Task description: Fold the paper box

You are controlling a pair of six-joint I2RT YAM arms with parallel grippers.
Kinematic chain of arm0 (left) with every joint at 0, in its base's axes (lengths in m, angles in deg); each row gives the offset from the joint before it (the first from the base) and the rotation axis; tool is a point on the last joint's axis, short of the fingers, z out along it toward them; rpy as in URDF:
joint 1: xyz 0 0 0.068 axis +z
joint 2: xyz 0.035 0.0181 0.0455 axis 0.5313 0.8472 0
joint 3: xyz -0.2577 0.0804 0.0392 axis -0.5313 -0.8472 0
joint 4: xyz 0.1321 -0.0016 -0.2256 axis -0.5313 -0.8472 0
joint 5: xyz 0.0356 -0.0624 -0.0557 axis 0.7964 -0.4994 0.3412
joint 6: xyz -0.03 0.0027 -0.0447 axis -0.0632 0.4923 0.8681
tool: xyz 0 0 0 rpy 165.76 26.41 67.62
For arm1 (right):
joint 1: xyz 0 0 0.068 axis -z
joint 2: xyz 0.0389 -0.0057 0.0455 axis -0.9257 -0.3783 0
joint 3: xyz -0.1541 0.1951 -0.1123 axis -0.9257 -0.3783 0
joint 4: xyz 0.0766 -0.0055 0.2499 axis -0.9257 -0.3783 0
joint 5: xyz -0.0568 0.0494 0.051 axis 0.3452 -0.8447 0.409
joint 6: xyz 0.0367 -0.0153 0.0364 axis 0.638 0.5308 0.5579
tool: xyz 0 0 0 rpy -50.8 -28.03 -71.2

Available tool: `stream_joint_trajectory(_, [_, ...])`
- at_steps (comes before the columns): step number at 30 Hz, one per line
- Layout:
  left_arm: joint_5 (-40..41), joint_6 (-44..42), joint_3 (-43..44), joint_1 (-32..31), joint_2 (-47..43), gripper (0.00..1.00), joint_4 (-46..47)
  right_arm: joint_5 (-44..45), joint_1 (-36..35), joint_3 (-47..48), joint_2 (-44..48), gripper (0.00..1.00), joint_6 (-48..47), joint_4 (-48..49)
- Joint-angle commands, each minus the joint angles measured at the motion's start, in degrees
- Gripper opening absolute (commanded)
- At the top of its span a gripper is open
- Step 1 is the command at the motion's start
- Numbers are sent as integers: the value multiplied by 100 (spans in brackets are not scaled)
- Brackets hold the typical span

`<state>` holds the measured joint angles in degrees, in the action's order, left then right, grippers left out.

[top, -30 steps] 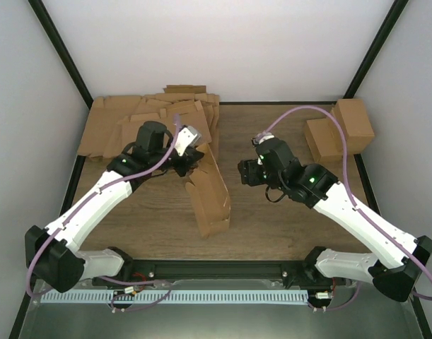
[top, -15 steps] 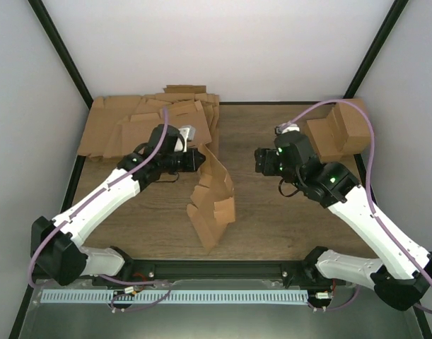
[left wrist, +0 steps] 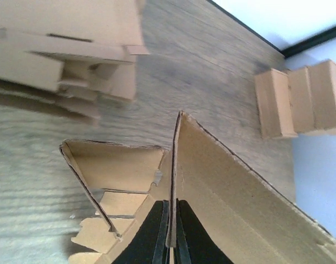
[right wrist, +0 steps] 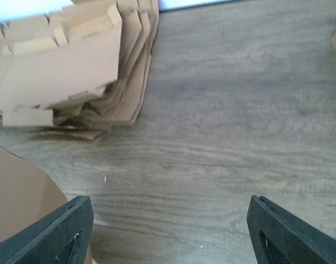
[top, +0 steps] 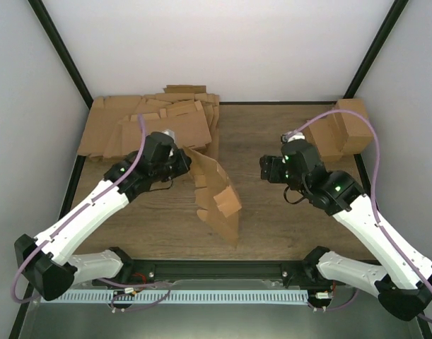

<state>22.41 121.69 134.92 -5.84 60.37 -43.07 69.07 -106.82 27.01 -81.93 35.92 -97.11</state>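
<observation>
The paper box [top: 217, 199] is still held up, as it was a second ago. The left gripper [top: 182, 160] has turned over and drawn in a little, keeping the far end of the box up, so the piece now stands partly on edge with one long panel raised and the side flaps hanging loose. The left wrist view shows the left gripper [left wrist: 171, 225] pressed together on the thin edge of that raised panel, pinching the paper box [left wrist: 228, 181]. Over the same second the right gripper [top: 264, 169] has backed off toward the right edge of the table [top: 286, 222] and spread wider. It now holds nothing, and its wrist view shows only bare wood between its fingers [right wrist: 58, 234].

I judge the fold to be barely begun. The creases are opening, but no wall is locked and no flap is tucked, and the free gripper seems placed to come back in against the raised panel.

The box sits left of the table's middle, reaching toward the near edge. A loose heap of flat cardboard sheets [top: 148, 123] fills the far left corner, and two finished boxes [top: 343, 131] stand at the far right corner. The table is dark wood grain, enclosed by white walls and black frame posts [top: 60, 53].
</observation>
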Motion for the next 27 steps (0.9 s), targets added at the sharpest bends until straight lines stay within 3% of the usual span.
stream_joint_trajectory(1, [709, 1029, -410, -68, -368, 4, -635, -366, 64, -466, 131, 80, 191, 258])
stream_joint_trajectory(8, [1366, 1830, -1068, -122, -901, 4, -479, -1267, 73, -981, 165, 79, 153, 851])
stream_joint_trajectory(17, [1286, 1450, -1206, -275, -425, 4, -129, -1854, 73, -1492, 298, 81, 107, 1314])
stream_joint_trajectory(27, [2256, 1399, -1090, -1152, 12, 4, 23, -3002, 73, -2285, 609, 82, 843, 2553])
